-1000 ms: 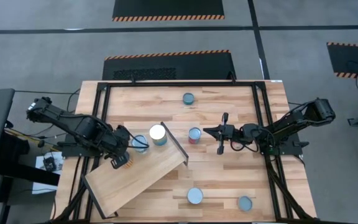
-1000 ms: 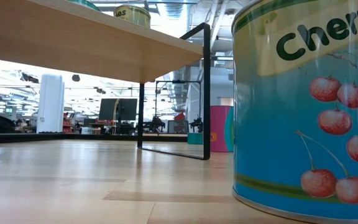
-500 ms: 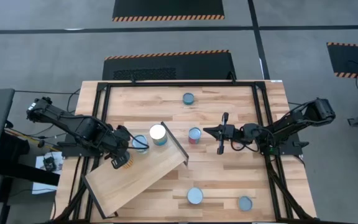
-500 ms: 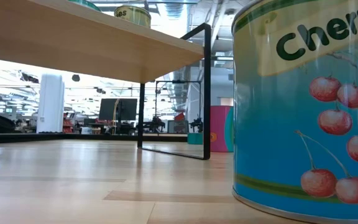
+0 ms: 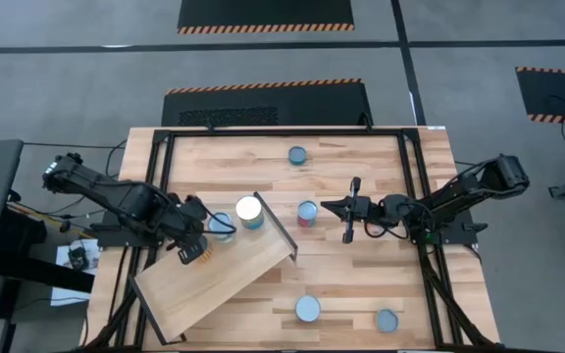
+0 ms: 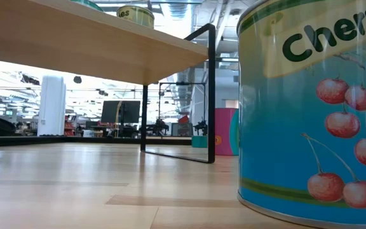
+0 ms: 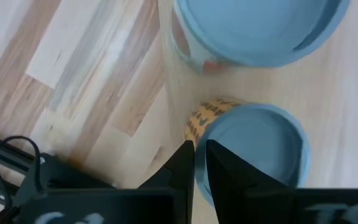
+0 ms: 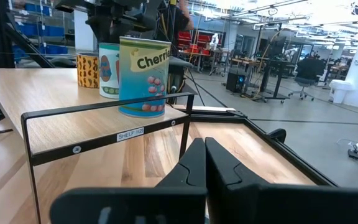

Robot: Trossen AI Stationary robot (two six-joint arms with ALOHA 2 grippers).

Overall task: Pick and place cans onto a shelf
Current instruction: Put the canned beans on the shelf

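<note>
The shelf is a light-wood plank that lies slanted at the table's near left, its dark raised edge toward the middle. Three cans stand on it: a white-topped cherry can, a blue-topped can and an orange-labelled can. My left gripper is shut, right at the orange can's rim. My right gripper is shut and empty over the table's middle right, beside a red can. The three shelf cans also show in the right wrist view. My left gripper's shut fingers point down at the rim of the orange can, on its side toward the nearest shelf edge. I cannot tell whether they touch it. The can stands upright on the shelf.
Loose cans stand on the table: one at the far middle, two near the front edge. The front cherry can fills the right of the low view. A black frame borders the tabletop.
</note>
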